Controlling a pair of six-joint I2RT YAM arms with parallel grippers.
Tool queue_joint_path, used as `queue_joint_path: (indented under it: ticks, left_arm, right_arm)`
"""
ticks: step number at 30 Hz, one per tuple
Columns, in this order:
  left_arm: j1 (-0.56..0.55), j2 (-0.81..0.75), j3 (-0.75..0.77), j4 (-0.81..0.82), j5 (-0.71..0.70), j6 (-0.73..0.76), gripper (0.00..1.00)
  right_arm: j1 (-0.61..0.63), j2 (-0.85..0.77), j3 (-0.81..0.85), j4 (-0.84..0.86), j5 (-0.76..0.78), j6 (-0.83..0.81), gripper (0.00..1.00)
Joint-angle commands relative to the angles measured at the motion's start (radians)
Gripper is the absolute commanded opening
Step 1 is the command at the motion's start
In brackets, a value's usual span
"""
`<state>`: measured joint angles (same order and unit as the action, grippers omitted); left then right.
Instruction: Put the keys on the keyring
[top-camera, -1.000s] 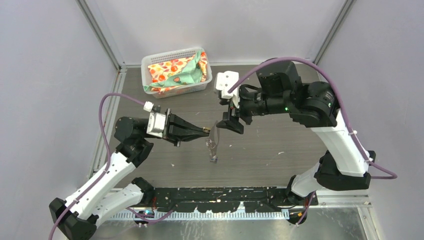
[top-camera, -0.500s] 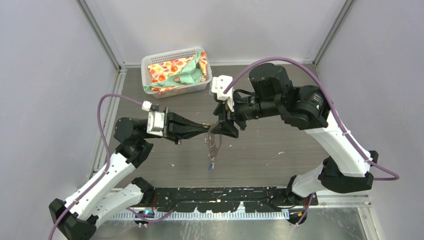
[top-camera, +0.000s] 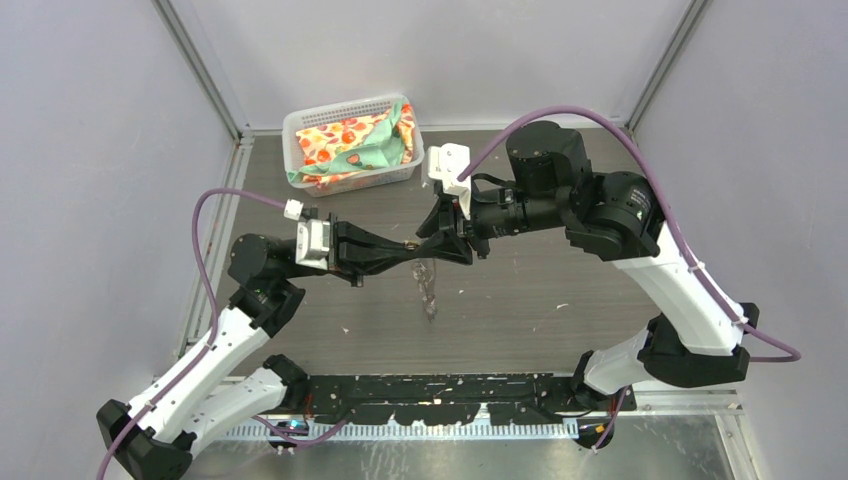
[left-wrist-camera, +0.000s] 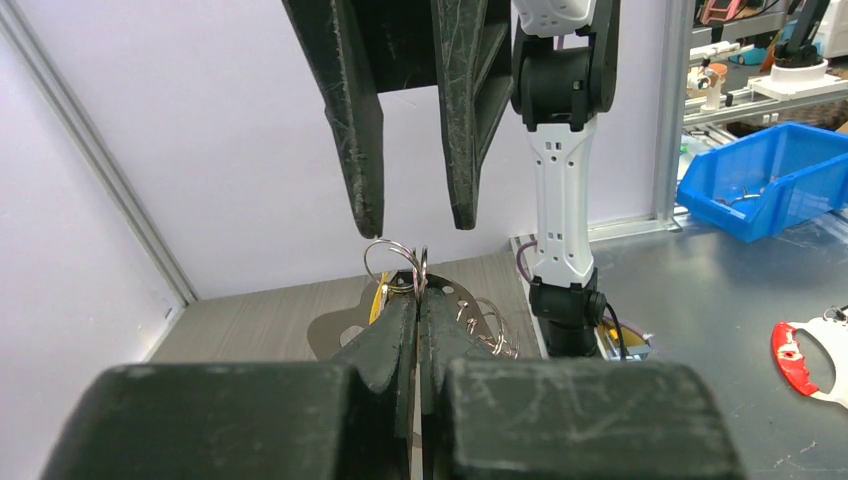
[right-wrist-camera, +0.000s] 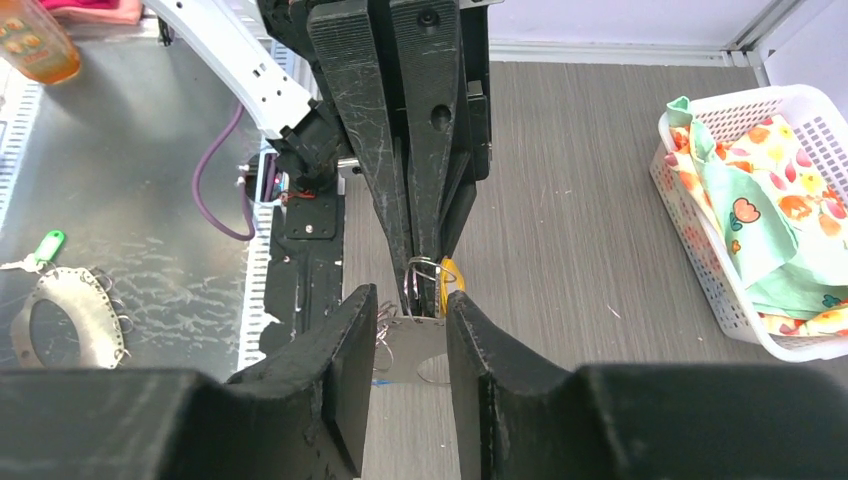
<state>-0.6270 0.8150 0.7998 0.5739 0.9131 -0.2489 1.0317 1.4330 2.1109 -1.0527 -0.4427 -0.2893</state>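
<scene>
Right gripper (top-camera: 434, 245) neared left gripper (top-camera: 407, 248); two keyrings (top-camera: 428, 285).

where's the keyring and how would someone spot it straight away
Look above the middle of the grey table, where the left gripper and right gripper sit tip to tip. The keyring hangs from the shut left gripper. It is the only pale silvery flat metal piece there, fringed with small wire rings.

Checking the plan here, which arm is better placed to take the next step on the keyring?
Right. The right gripper straddles the small ring, jaws open; the left gripper is shut, holding the keyring aloft.
</scene>
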Motion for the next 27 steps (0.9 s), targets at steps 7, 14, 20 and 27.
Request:
queue_joint_path:
  ticks: [7,14,20,27]
  left_arm:
    - [0.002,-0.016,0.022,0.013,-0.035,0.019,0.0]
    - [0.002,-0.014,0.03,0.002,-0.034,0.02,0.0]
    - [0.002,-0.015,0.031,-0.002,-0.034,0.02,0.0]
    - [0.003,-0.016,0.033,-0.011,-0.04,0.019,0.0]
  right_arm:
    - [-0.001,0.013,0.021,-0.008,-0.023,-0.002,0.35]
    - [-0.001,0.018,0.0,-0.008,-0.009,-0.015,0.33]
    - [-0.001,0.022,-0.002,-0.004,-0.016,-0.019,0.21]
    - [-0.001,0.023,-0.004,-0.004,-0.002,-0.025,0.06]
